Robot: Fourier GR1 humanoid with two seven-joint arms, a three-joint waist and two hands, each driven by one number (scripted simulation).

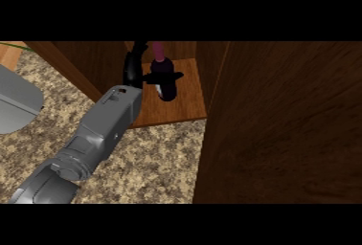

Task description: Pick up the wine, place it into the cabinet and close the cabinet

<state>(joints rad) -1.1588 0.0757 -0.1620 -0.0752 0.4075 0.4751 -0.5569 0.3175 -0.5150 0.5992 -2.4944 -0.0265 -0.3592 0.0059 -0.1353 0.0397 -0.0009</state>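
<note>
A speckled stone tabotop is not the word: a speckled stone tabletop [155, 162] fronts an open wooden cabinet [176, 105]. One hand [145, 72], side unclear, curls around the wine [163, 60] on the cabinet's shelf. The bottle looks about upright. The cabinet door [283, 124] stands open at right.

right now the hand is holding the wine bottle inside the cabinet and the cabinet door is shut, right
Not quite. The head view shows the left hand curled round the wine bottle over the cabinet shelf, but the cabinet door stands open at the right, not shut.
</note>
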